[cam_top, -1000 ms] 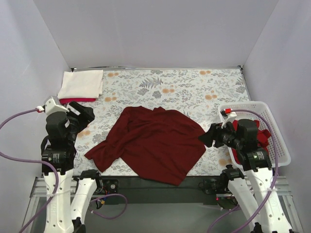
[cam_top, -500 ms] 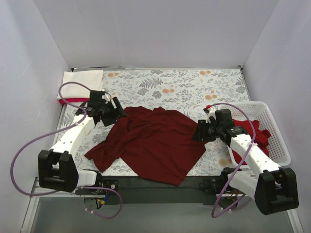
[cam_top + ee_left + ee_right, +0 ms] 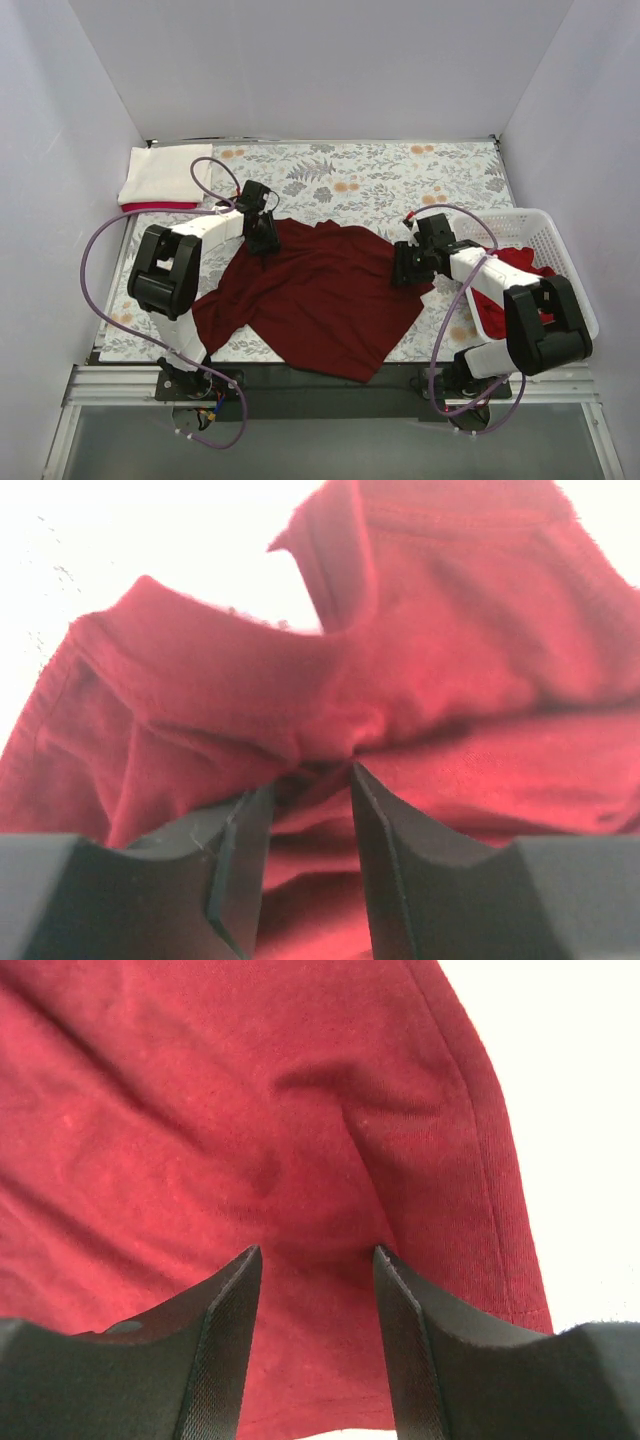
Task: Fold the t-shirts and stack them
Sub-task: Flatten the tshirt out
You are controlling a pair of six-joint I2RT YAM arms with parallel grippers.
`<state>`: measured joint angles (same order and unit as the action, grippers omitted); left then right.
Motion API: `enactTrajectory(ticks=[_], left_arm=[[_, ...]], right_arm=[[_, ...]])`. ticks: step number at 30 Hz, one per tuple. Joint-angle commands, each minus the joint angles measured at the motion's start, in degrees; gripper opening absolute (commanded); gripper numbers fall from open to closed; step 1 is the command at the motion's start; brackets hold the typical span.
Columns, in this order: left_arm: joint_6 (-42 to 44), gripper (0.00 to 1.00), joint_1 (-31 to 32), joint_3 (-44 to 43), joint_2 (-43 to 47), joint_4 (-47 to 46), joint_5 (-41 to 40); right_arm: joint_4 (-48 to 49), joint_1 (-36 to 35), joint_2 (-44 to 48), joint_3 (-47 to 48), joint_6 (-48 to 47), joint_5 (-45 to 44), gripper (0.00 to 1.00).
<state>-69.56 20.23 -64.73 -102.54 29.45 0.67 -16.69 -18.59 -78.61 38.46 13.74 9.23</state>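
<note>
One maroon t-shirt (image 3: 320,295) lies spread but rumpled across the middle of the table (image 3: 400,170), not folded. Its lower hem reaches the near edge & one sleeve trails toward the near-left corner.

The left gripper (image 3: 262,238) is down on the shirt's far-left part, near the collar. In the left wrist view its two dark fingers (image 3: 235,865) sit close together w/ a pucker of maroon cloth between the tips, but still part open, so it is not yet grasping the shirt.

The right gripper (image 3: 403,272) is down on the shirt's right edge, approx. level w/ the middle of the table. In the right wrist view its fingers (image 3: 225,1360) stand apart, tips on the cloth just inside the stitched hem. The cloth between them lies mostly flat w/ a slight crease, so this pincer reads as released, not clamped.

Both arms reach in low from the near edge, the left arm from the left side, the right arm from the right.

Two more shirts sit folded at the far-left corner: a cream-white shirt (image 3: 165,172) on top of a brighter red shirt (image 3: 158,207), of which only a thin strip shows along the near side. At the right edge stands a white lattice basket (image 3: 505,215) w/ more red cloth (image 3: 540,272) inside, partly hidden by the right arm.

The table has a floral-print cover. Plain pale walls close it in on the left, far & right sides.
</note>
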Motion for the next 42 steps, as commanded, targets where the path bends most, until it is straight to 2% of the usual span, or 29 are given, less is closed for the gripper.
enactTrajectory(ticks=[1, 7, 14, 15, 18, 21, 24, 26, 29, 30, 32, 35, 37, 42], left_arm=[[0.8, 0.35, -1.2, -3.0, -2.0, -1.2, -5.2], [-1.4, 0.36, -4.7, -9.8, -8.8, -2.1, -2.5], [-6.2, 0.50, -9.6, -20.2, -15.5, -3.0, 4.9], [-7.1, 0.51, -10.0, -21.5, -16.0, -3.3, 5.7], [-7.3, 0.59, -10.7, -27.0, -17.3, -3.4, 6.6], [-5.9, 0.67, -11.0, -31.2, -15.4, -1.8, 6.3], [-5.6, 0.68, -11.0, -27.8, -10.3, -1.5, 5.8], [-5.5, 0.68, -11.0, -23.8, -3.2, -1.8, 5.2], [-5.2, 0.65, -10.8, -13.1, 5.0, -2.3, 3.0], [-4.9, 0.62, -10.7, -7.3, 10.3, -2.5, 1.7], [-3.7, 0.59, -10.6, -2.2, 14.9, -2.4, 0.7], [-2.8, 0.55, -10.6, 7.3, 23.4, -1.1, -2.1], [-2.0, 0.53, -11.0, 13.1, 28.9, -0.4, -3.9], [-2.6, 0.46, -11.9, 21.7, 37.4, 0.2, -6.3]], right_arm=[[4.1, -0.3, -4.9, 4.3, 0.2, -3.9, 0.56], [5.8, 2.7, -19.8, 15.2, 0.4, -3.3, 0.55], [2.1, 8.0, -37.7, 42.1, 1.6, -5.2, 0.56], [1.1, 8.3, -41.0, 48.5, 1.1, -6.6, 0.57], [0.2, 9.1, -44.6, 57.8, -0.9, -6.3, 0.61], [-1.1, 9.0, -43.4, 60.3, -4.5, -3.3, 0.66], [-1.5, 8.1, -36.5, 56.0, -5.7, -1.3, 0.67], [-1.5, 6.6, -29.8, 48.5, -5.7, -0.5, 0.67], [-0.6, 3.7, -20.8, 37.3, -4.6, 1.1, 0.66], [0.2, 2.5, -18.7, 34.3, -4.3, 2.3, 0.65], [0.8, -1.0, -13.4, 26.6, -3.9, 3.0, 0.63], [2.3, -6.2, -7.6, 17.4, -2.4, 3.0, 0.56], [3.8, -8.9, -5.5, 13.4, -0.9, 3.0, 0.52], [5.5, -9.3, -3.7, 3.0, 1.1, 0.1, 0.46]])
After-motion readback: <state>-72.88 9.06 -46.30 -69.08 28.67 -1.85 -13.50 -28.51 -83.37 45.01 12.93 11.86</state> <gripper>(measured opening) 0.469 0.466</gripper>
